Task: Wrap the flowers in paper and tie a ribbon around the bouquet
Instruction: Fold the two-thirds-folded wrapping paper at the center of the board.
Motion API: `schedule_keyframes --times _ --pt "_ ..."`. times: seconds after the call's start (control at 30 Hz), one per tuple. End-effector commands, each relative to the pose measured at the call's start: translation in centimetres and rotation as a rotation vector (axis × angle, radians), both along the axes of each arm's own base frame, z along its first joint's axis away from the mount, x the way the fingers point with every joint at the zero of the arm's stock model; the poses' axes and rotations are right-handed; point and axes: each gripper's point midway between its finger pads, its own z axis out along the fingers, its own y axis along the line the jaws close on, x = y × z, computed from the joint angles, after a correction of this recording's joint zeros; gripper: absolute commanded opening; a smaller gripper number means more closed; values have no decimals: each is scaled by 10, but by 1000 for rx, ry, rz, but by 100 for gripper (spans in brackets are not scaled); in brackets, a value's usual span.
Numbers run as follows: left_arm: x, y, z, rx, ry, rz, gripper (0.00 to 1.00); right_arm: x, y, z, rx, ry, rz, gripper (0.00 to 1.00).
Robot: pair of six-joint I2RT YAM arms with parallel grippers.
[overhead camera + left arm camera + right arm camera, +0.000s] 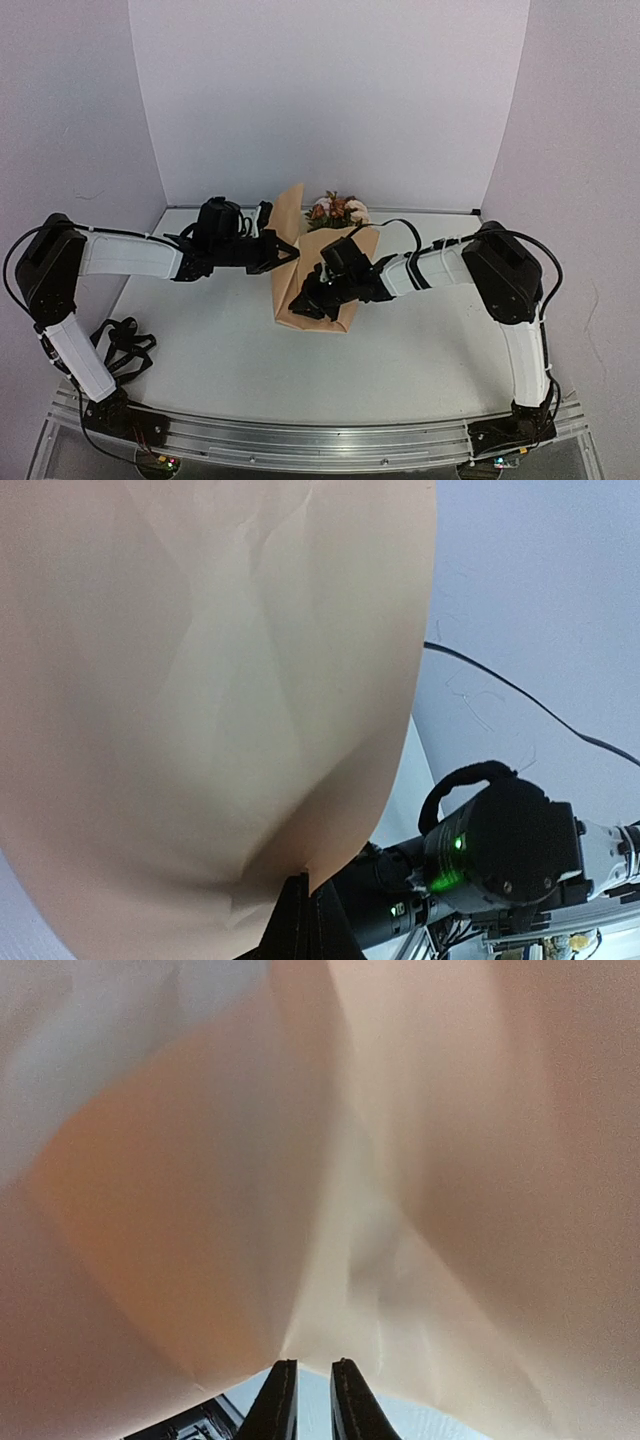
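The tan paper (pixel 320 275) lies mid-table, partly folded over, with the flowers (pixel 337 210) showing pink, cream and rust at its far end. My left gripper (pixel 292 252) is shut on the paper's left edge and holds that flap raised; in the left wrist view the closed fingertips (pixel 297 882) pinch the sheet (pixel 220 680). My right gripper (pixel 298 303) sits at the paper's near-left part. In the right wrist view its fingers (pixel 312 1363) stand a narrow gap apart, with the paper (pixel 330 1180) at their tips and table showing between them. A black looped ribbon (pixel 125 345) lies at the left.
White walls close in the table at the back and both sides. The right arm's wrist (pixel 500 840) shows just beyond the lifted flap in the left wrist view. A metal rail (pixel 320 435) runs along the near edge.
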Motion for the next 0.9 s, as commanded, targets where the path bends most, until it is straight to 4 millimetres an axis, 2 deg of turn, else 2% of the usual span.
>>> schedule_keyframes --times 0.0,0.17,0.3,0.47,0.67,0.87 --pt "-1 1 29 -43 -61 3 0 -5 14 -5 49 33 -34 8" --pt "-3 2 36 -55 -74 -2 0 -8 10 -23 10 53 -72 0" --pt "-4 -1 43 -70 -83 -21 0 -5 10 -31 -11 55 -82 0" --pt "-8 -7 40 -80 -71 -62 0 -3 12 -37 -24 55 -80 0" --pt "-11 -17 28 -104 -22 -116 0 -3 14 -29 -19 38 -69 1" --pt "-11 -23 25 -134 3 -135 0 -1 16 -4 7 -41 -45 5"
